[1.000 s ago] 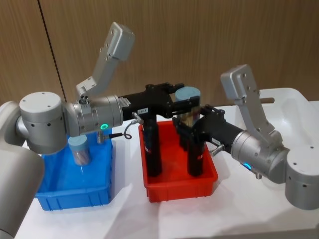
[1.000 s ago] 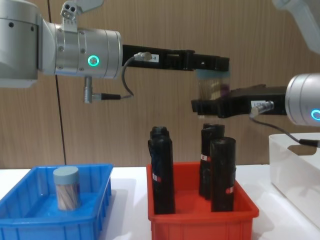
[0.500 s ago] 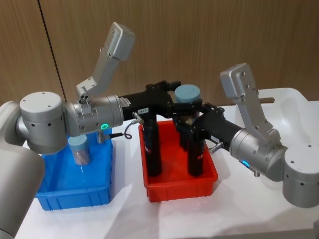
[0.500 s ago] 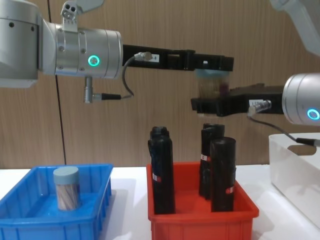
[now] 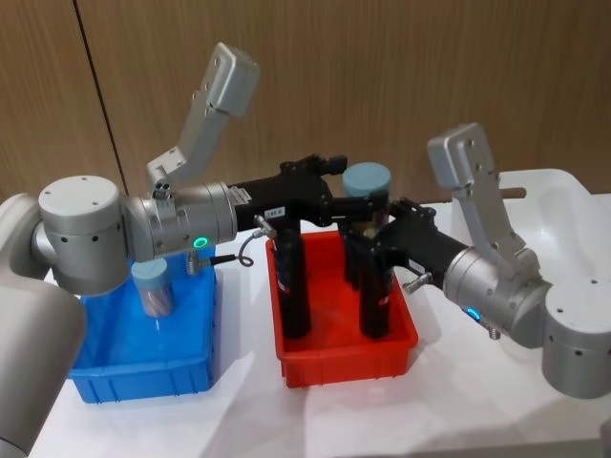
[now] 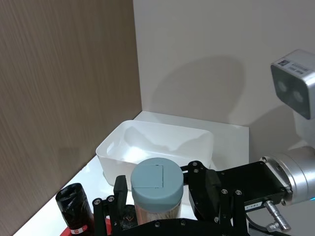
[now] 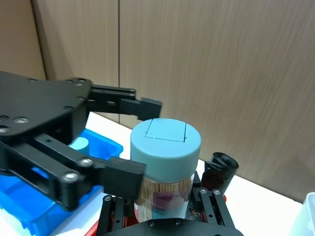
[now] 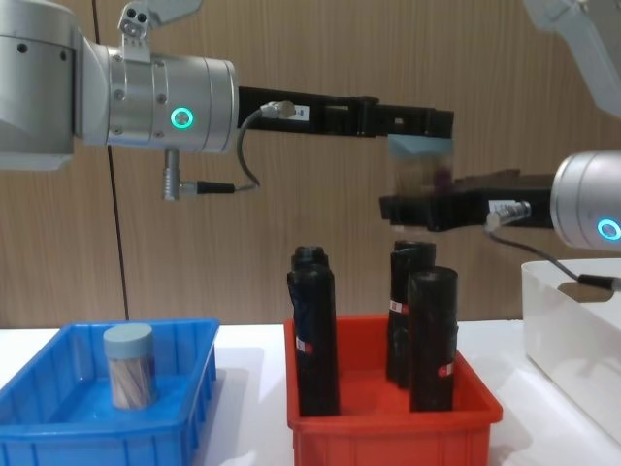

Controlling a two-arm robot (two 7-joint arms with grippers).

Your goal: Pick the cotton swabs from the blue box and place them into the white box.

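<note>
Passing a swab jar [image 5: 368, 191] across above the red bin [image 5: 344, 358], right claw [image 5: 372, 224] clamped on its body, left claw [image 5: 331, 186] spread apart off the lid, likely because only the right reaches the white box [image 6: 109, 160].

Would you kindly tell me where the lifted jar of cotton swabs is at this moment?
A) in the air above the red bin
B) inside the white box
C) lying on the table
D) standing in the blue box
A: the cotton swab jar hangs over the red bin, gripped by the right gripper.
</note>
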